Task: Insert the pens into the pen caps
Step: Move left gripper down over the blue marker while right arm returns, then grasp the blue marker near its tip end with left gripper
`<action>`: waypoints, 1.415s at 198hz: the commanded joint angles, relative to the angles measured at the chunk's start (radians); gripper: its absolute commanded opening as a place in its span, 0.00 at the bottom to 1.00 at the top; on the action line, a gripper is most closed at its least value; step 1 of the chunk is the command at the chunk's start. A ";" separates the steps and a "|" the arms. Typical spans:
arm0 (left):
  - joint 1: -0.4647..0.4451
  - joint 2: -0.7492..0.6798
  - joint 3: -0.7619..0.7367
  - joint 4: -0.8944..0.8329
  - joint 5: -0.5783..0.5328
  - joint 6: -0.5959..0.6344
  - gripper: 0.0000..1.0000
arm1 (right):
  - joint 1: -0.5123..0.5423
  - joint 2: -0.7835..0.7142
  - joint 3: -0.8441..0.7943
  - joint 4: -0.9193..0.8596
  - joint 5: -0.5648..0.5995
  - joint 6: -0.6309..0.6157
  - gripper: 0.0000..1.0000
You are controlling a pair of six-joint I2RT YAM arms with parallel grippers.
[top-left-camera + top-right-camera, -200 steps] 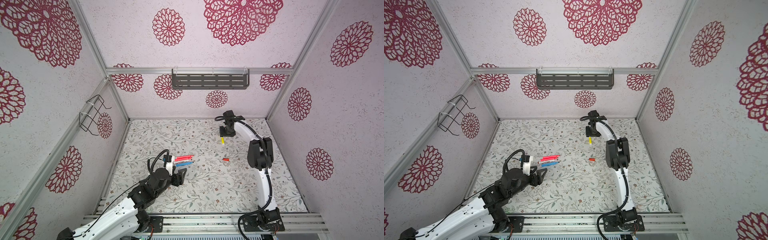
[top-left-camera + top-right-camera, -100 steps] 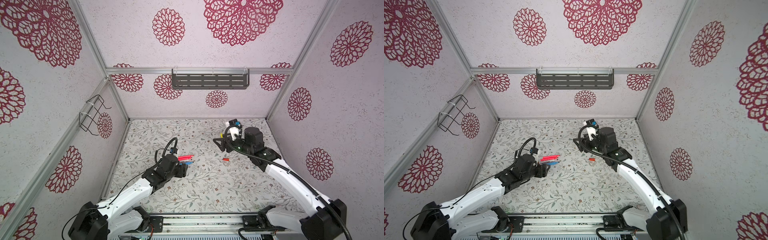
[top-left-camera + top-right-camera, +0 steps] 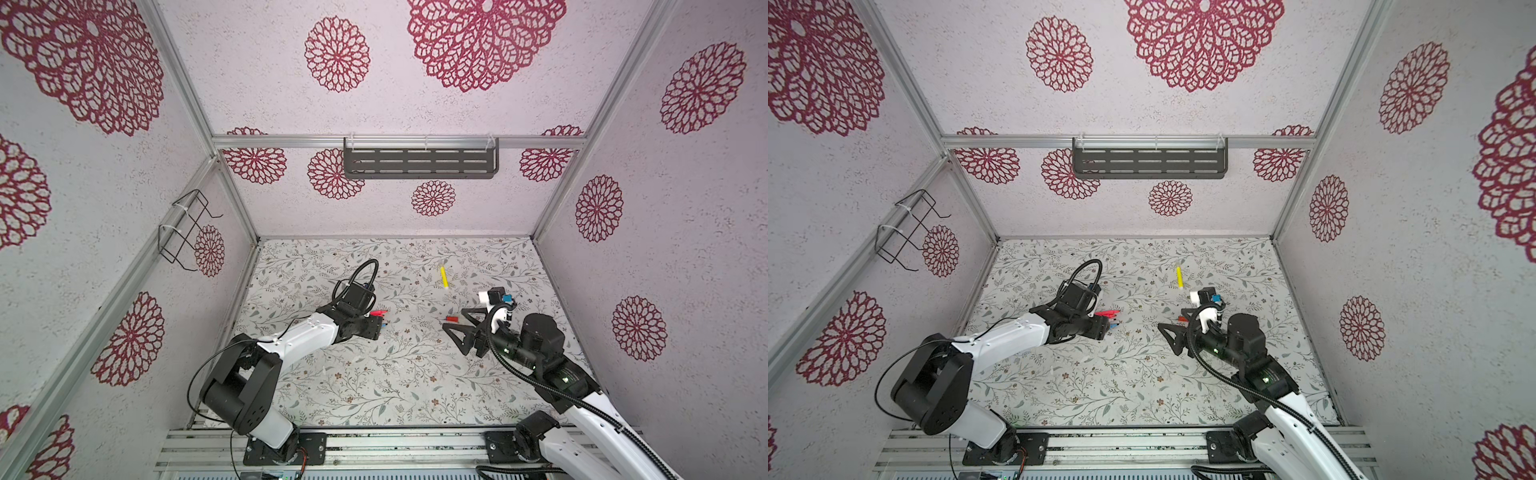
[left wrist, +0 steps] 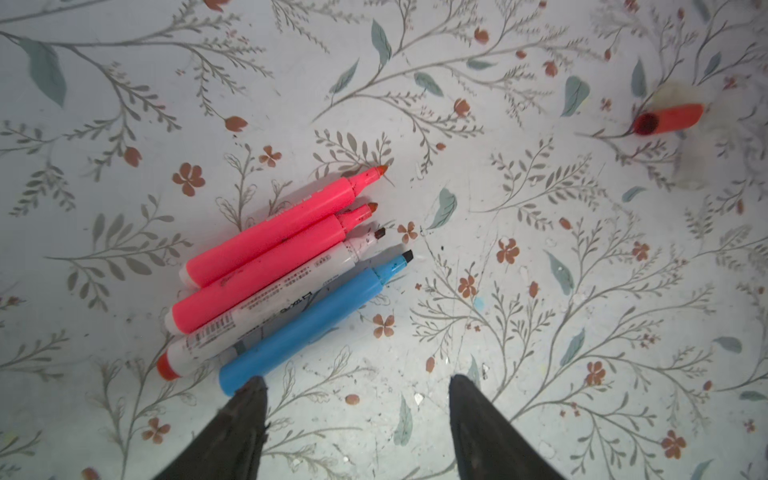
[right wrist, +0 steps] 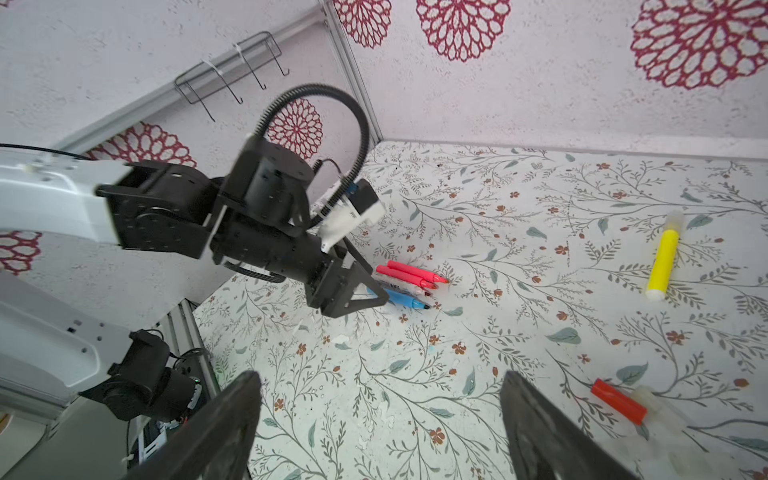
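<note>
left hand (image 4: pixel 355 379) and right hand (image 5: pixel 379 374) both gape empty, and the left sits right at the blue pen (image 4: pixel 311 320), so closing could snag the white pen (image 4: pixel 270 309) touching it

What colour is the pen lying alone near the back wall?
Yellow pen, clearest in right wrist view.

Four pens (image 4: pixel 266 270) bunched, tips bare
The yellow pen (image 5: pixel 663 259) and the red cap (image 5: pixel 619 401) are laid apart from them.
</note>
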 commanded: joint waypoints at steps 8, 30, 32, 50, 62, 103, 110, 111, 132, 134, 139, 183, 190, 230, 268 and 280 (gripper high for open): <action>0.022 0.060 0.059 -0.036 0.027 0.093 0.71 | 0.005 -0.004 -0.005 -0.019 -0.040 0.016 0.91; 0.030 0.098 0.088 -0.048 0.029 0.114 0.71 | 0.006 -0.013 -0.016 -0.018 -0.044 0.017 0.91; 0.031 0.101 0.090 -0.049 0.029 0.115 0.71 | 0.006 -0.014 -0.017 -0.018 -0.044 0.016 0.90; 0.040 0.123 0.104 -0.053 0.036 0.125 0.70 | 0.006 -0.022 -0.021 -0.022 -0.032 0.017 0.90; 0.044 0.135 0.113 -0.063 0.040 0.128 0.69 | 0.005 -0.022 -0.022 -0.024 -0.026 0.019 0.90; 0.047 0.149 0.122 -0.076 0.060 0.129 0.66 | 0.005 -0.011 -0.029 -0.016 -0.020 0.026 0.89; 0.047 0.149 0.121 -0.076 0.061 0.130 0.66 | 0.005 -0.008 -0.030 -0.012 -0.019 0.027 0.89; 0.047 0.149 0.121 -0.076 0.061 0.130 0.66 | 0.005 -0.009 -0.031 -0.012 -0.019 0.027 0.89; 0.047 0.152 0.122 -0.077 0.059 0.132 0.65 | 0.005 -0.004 -0.032 -0.003 -0.020 0.031 0.89; 0.047 0.153 0.122 -0.077 0.057 0.133 0.65 | 0.005 -0.004 -0.032 -0.001 -0.019 0.032 0.89; 0.047 0.153 0.122 -0.077 0.058 0.133 0.65 | 0.005 -0.004 -0.032 0.000 -0.019 0.033 0.89; 0.047 0.168 0.128 -0.080 0.043 0.134 0.61 | 0.005 -0.004 -0.038 0.004 -0.017 0.037 0.88; 0.047 0.170 0.132 -0.084 0.038 0.136 0.60 | 0.005 -0.004 -0.040 0.002 -0.013 0.038 0.88; 0.045 0.169 0.133 -0.093 0.032 0.135 0.56 | 0.005 -0.022 -0.048 0.002 -0.003 0.043 0.88; 0.036 0.180 0.142 -0.106 0.026 0.131 0.55 | 0.005 -0.027 -0.052 0.000 -0.001 0.047 0.88; 0.033 0.185 0.143 -0.109 0.026 0.133 0.55 | 0.006 -0.028 -0.052 0.001 -0.001 0.047 0.88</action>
